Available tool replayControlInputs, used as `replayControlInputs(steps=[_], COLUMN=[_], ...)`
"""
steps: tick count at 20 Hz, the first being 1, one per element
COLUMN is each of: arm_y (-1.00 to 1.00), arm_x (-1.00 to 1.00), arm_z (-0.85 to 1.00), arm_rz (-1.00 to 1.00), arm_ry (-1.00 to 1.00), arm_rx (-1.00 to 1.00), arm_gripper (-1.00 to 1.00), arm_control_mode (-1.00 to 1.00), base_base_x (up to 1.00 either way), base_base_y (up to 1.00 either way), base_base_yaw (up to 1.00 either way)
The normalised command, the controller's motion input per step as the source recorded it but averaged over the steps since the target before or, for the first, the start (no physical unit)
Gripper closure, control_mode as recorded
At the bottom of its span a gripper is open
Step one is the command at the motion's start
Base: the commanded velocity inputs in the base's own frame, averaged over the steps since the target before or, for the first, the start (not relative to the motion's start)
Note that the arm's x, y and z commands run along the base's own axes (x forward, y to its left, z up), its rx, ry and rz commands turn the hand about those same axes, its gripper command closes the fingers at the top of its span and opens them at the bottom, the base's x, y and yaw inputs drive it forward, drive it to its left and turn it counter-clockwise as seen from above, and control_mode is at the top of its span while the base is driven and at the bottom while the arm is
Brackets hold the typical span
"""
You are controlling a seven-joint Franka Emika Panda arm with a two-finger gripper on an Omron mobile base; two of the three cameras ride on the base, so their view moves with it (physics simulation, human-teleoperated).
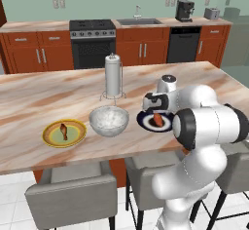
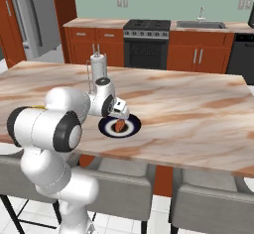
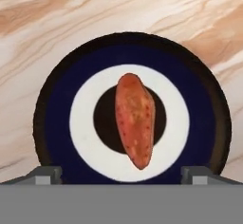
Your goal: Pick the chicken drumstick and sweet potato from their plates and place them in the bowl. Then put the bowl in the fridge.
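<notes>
sweet potato (image 3: pixel 135 119): orange-red wedge, lying flat at the centre of the navy plate (image 3: pixel 57 123), long axis running top to bottom in the hand view, narrower end toward the gripper. untouched.

gripper (image 3: pixel 121 173): hanging directly above the sweet potato, jaws spread to full width, holding nothing; fingertips (image 3: pixel 47 174) straddling the wedge on either side, well clear of it.

navy plate: resting on the marble island counter (image 1: pixel 44 97), near its front edge, just right of the speckled bowl (image 1: pixel 109 120).

chicken drumstick (image 1: pixel 63 130): on the yellow-rimmed plate (image 1: pixel 51 139), left of the bowl, not yet moved.

paper towel holder (image 1: pixel 113 75): standing behind the bowl.

risks, as judged:
- tapered, rounded sides; likely to squirt out lengthwise or roll if pinched off-centre.
- descending too far; fingertips striking the plate, shoving it toward the counter edge or into the bowl.
- stopping too high; shallow hold on the upper curve, drop during the carry to the bowl.
- bowl rim close by; low transfer could clip it.
</notes>
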Motion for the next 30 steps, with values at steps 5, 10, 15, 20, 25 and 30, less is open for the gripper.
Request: replayControlInputs(steps=[5, 10, 15, 20, 25, 30], arm_y=[-0.13, -0.12, -0.03, 0.00, 0.00, 0.00], arm_x=[0.21, 0.26, 0.23, 0.33, 0.21, 0.06], arm_z=[-0.35, -0.33, -0.25, -0.28, -0.23, -0.10], arm_rz=[0.00, 0.00, 0.00, 0.00, 0.00, 0.00], arm_ry=[0.03, 0.00, 0.07, 0.09, 0.15, 0.20], arm_rx=[0.04, 0.00, 0.00, 0.00, 0.00, 0.00], arm_gripper=[-1.00, -1.00, -1.00, -1.00, -1.00, 1.00], arm_control_mode=[-1.00, -1.00, -1.00, -1.00, -1.00, -1.00], base_base_x=[0.00, 0.00, 0.00, 0.00, 0.00, 0.00], base_base_y=[0.00, 0.00, 0.00, 0.00, 0.00, 0.00], base_base_yaw=[0.00, 0.00, 0.00, 0.00, 0.00, 0.00])
